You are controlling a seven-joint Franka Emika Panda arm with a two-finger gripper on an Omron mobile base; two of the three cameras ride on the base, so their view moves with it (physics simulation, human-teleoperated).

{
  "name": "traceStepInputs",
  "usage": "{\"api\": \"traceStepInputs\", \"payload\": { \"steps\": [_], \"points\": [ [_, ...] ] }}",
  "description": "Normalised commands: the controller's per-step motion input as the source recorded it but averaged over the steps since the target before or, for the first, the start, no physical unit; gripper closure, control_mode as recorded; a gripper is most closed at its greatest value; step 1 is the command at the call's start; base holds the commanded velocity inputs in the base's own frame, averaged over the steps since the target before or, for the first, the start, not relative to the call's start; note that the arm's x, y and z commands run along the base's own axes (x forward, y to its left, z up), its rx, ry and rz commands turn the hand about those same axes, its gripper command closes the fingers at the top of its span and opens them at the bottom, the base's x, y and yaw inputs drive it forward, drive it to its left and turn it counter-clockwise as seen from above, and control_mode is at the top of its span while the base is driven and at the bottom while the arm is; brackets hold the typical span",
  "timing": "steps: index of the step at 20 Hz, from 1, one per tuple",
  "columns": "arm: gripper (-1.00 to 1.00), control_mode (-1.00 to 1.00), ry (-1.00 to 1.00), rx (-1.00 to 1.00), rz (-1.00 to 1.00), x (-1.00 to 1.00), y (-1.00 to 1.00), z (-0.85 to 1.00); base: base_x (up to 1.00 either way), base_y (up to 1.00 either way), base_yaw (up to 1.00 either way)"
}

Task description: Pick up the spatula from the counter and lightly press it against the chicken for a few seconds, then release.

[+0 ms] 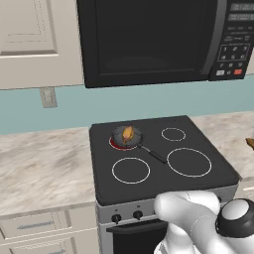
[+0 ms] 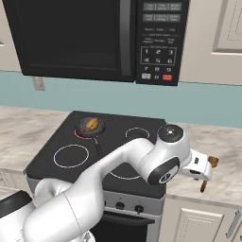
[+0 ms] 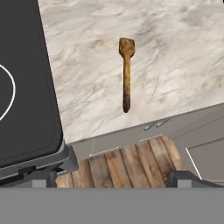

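Gripper (image 3: 113,178), seen in the hand view, is spread wide and holds nothing. The spatula (image 3: 126,74) lies flat on the marble counter (image 3: 183,52) ahead, just beside the stove (image 3: 26,87), blade away and handle toward the camera. I judge this a line-up for dropping onto the handle.

In the right base view, the arm reaches across the stove's front so the hand hangs above the spatula.

In the left base view, the chicken (image 1: 128,133) sits in a pan (image 1: 118,139) on the red rear-left burner, well apart from the spatula. A carry across will likely follow the grasp.
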Motion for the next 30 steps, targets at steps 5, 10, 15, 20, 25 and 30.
{"api": "traceStepInputs", "payload": {
  "steps": [5, 10, 15, 20, 25, 30],
  "points": [
    [-1.00, -1.00, 0.00, 0.00, 0.01, 0.05, 0.00, -0.17, 0.00, 0.00, 0.00],
    [-1.00, -1.00, 0.00, 0.00, 0.00, 0.07, -0.03, -0.19, 0.00, 0.00, 0.00],
    [-1.00, -1.00, 0.00, 0.00, 0.00, 0.06, -0.09, -0.08, 0.00, 0.00, 0.00],
    [-1.00, -1.00, 0.00, 0.00, 0.01, 0.13, -0.13, -0.08, 0.00, 0.00, 0.00],
    [-1.00, -1.00, 0.00, 0.00, 0.01, 0.16, -0.11, -0.10, 0.00, 0.00, 0.00],
    [-1.00, -1.00, 0.00, 0.00, 0.01, 0.11, -0.08, -0.13, 0.00, 0.00, 0.00]
  ]
}}
